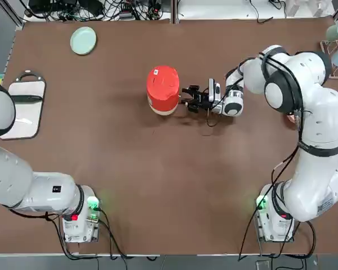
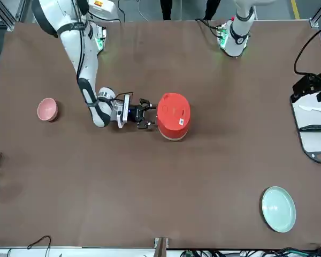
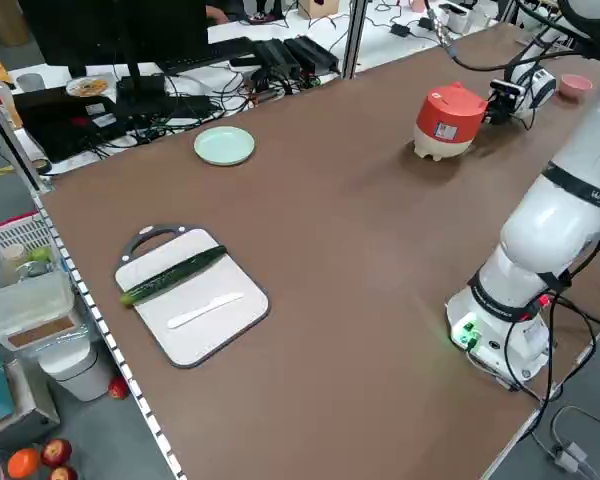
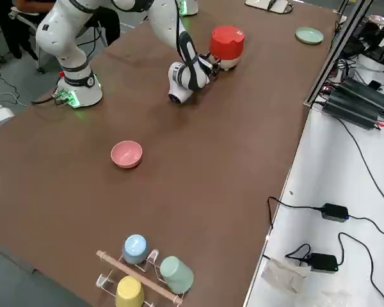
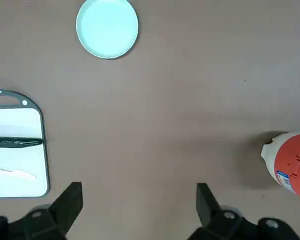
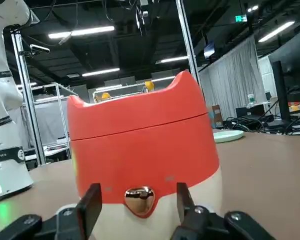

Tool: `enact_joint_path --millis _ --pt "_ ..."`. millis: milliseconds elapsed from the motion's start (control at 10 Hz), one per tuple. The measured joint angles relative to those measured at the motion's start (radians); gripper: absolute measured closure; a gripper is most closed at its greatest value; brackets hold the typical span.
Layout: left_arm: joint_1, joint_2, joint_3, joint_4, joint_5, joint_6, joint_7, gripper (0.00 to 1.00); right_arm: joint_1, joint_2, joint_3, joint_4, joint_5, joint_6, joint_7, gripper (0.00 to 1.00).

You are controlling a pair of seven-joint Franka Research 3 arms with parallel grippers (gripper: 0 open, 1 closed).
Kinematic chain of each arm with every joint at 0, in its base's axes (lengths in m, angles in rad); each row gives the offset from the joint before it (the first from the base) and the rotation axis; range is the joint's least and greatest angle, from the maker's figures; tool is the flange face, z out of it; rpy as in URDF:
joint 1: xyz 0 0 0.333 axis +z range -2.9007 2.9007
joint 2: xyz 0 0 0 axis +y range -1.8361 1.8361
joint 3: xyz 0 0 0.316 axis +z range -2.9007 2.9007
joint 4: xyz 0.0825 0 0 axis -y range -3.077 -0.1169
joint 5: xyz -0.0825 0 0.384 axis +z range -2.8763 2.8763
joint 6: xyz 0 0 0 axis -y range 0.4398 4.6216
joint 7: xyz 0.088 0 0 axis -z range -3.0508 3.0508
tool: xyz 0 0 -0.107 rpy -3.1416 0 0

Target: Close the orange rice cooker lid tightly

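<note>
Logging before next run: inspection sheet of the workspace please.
Surface: brown table.
Job's things: orange rice cooker near centre, lid down.
Clutter: green plate, cutting board with cucumber and white knife, pink bowl, cup rack.
Grippers: right gripper open, level at the cooker's front latch; left gripper open, raised near the board.
Cables: bundles beyond the table's edges.
Surroundings: desks, monitors.

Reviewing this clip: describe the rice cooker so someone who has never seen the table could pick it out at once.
Look near the middle of the brown table, right at the open right tool. The orange rice cooker stands there, lid down. It is the only red-orange pot with a cream base band; the pink bowl and pale green plate lie far off.
</note>
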Motion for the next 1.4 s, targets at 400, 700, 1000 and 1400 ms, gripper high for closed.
enact_joint_path --millis 400,700,1000,1400 --pt "0.0 0.0 0.0 0.003 0.0 0.0 -0.001 0.0 0.001 0.009 0.0 0.008 0.016 0.001 0.0 0.33" --pt "0.0 0.0 0.0 0.003 0.0 0.0 -0.001 0.0 0.006 0.014 0.0 0.014 0.018 0.001 0.0 0.34" --pt "0.001 0.0 0.001 0.003 0.0 0.0 -0.003 0.0 0.02 0.014 0.0 0.015 0.019 0.001 -0.001 0.38" --pt "0.001 0.0 0.001 0.003 0.0 0.0 -0.003 0.0 0.021 0.014 -0.002 0.016 0.02 0.001 0.0 0.52"
